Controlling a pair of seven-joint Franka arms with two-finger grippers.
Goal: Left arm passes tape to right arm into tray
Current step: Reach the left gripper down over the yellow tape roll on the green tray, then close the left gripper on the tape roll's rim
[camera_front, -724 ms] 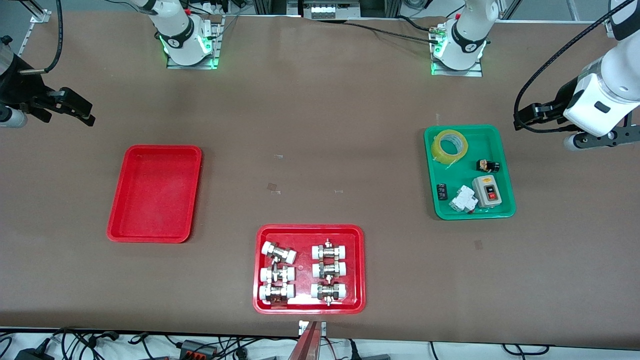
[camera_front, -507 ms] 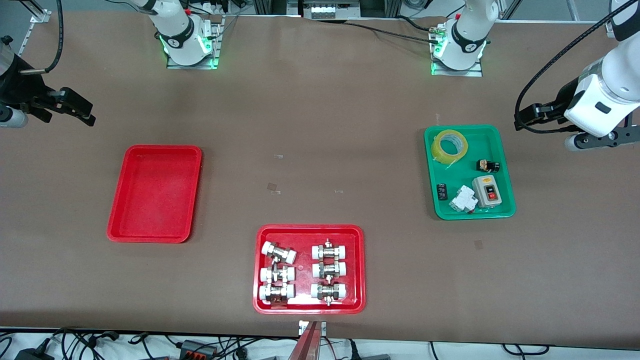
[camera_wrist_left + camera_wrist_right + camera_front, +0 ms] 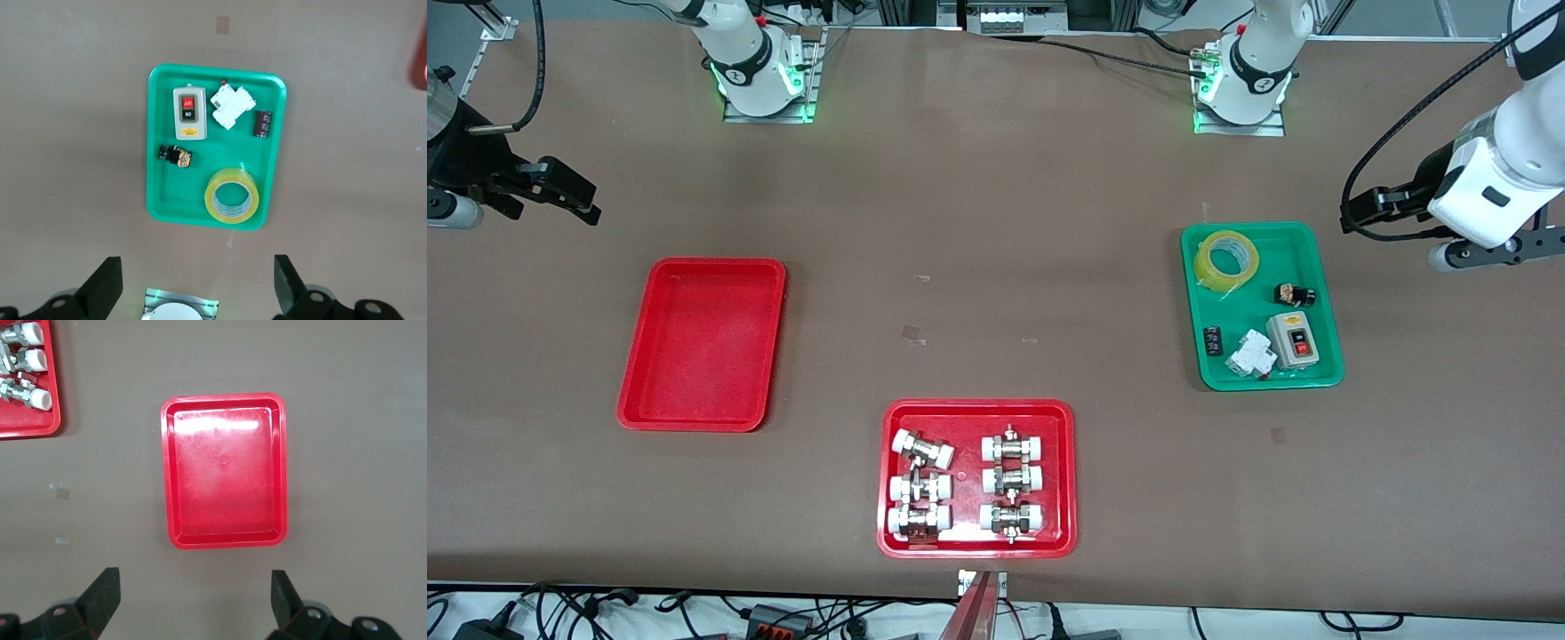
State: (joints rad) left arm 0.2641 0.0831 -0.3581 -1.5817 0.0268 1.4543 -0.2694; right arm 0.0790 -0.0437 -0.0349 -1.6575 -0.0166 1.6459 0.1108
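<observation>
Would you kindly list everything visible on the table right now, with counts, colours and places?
tape: 1, translucent yellow, in the green tray, at the corner farthest from the front camera.
green tray: 1, green, toward the left arm's end of the table.
switch box: 1, grey with red and black buttons, in the green tray.
circuit breaker: 1, white, beside the switch box.
small black parts: 2, in the green tray.
red tray: 1, plain red, nothing in it, toward the right arm's end.
fittings tray: 1, red, nearest the front camera.
fittings: 6, metal with white caps, in that tray.
left gripper: open, above the table beside the green tray.
right gripper: open, above the table beside the red tray.
</observation>
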